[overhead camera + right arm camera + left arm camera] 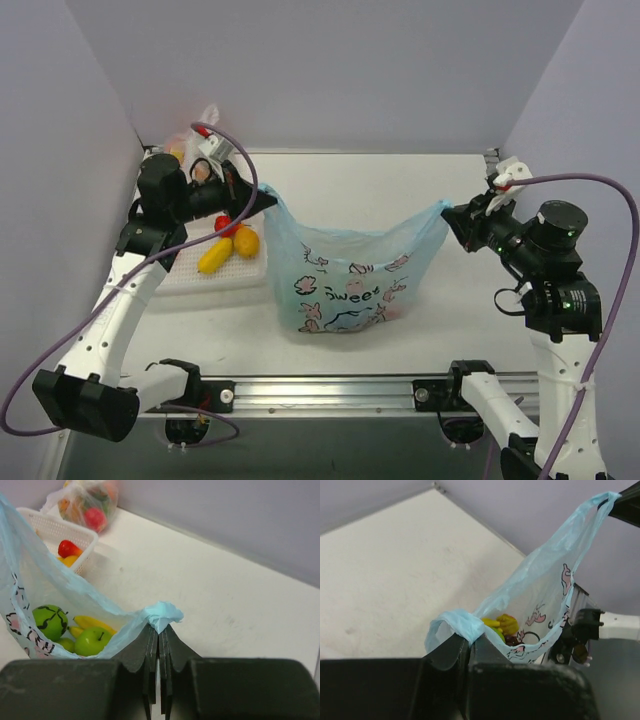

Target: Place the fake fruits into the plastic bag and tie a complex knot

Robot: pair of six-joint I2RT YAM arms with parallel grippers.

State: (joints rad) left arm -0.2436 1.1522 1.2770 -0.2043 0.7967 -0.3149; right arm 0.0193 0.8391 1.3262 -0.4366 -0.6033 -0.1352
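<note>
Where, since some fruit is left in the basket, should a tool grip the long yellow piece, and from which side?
Across its narrow middle, from straight above: the long yellow piece lies flat and diagonal in the open-topped basket, its upper end crowded by a rounder fruit.

The plastic bag (345, 270) hangs between my left hand (268, 198) and right hand (449, 213), fake fruits (92, 640) inside; left of it, a basket (236, 276) holding more of them sits on the tabletop (400, 180).
</note>
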